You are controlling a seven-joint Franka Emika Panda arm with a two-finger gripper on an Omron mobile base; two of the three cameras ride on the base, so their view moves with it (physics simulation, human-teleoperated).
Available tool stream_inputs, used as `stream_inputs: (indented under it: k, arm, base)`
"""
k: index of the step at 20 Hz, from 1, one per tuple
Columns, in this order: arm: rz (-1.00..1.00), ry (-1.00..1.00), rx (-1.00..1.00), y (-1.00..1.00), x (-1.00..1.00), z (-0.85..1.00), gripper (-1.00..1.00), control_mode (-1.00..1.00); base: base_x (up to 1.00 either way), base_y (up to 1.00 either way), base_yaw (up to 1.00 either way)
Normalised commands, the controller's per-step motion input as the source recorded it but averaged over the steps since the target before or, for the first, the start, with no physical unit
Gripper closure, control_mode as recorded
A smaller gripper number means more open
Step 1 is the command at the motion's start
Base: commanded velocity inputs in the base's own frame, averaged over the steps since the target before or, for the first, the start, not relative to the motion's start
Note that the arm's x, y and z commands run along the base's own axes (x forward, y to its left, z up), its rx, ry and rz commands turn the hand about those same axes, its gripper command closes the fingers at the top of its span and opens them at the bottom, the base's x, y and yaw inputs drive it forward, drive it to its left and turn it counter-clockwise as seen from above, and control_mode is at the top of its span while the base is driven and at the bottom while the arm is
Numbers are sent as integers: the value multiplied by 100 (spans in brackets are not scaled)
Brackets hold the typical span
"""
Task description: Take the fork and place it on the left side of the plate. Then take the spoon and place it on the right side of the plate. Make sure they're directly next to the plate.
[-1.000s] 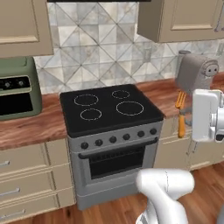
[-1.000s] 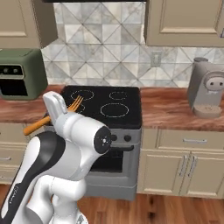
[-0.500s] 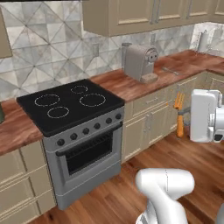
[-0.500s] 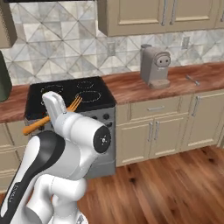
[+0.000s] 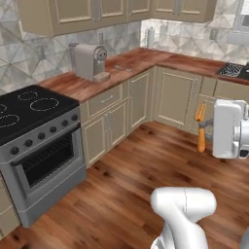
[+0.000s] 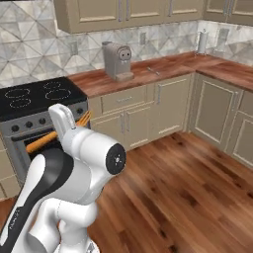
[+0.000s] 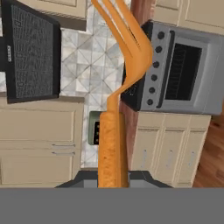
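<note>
The fork (image 7: 114,109), orange with a speckled handle, stands upright in the left base view, tines up, held well above the wood floor (image 5: 146,165). The pincer (image 7: 113,177) is clamped on its thick handle. Behind it are the steel stove (image 5: 39,141) and beige cabinets (image 5: 141,99) under the wooden countertop (image 5: 121,68).

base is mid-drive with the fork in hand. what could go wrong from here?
1. The gripper holds the fork by its handle alone, with the long tined end sticking out; a jolt could twist or drop it.
2. The fork juts out sideways beyond the arm, level with the stove and cabinet fronts; it could clip one on a tight pass.
</note>
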Motion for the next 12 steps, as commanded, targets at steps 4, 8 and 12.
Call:
stream_inputs:
  k: [4, 8, 12]
  arm:
    - [0, 0, 0, 0, 0, 0, 100, 100]
    - [0, 0, 0, 0, 0, 0, 100, 100]
    - [0, 0, 0, 0, 0, 0, 100, 100]
  base:
    - [-94, 0, -32]
    - [-97, 0, -28]
    - [-100, 0, -26]
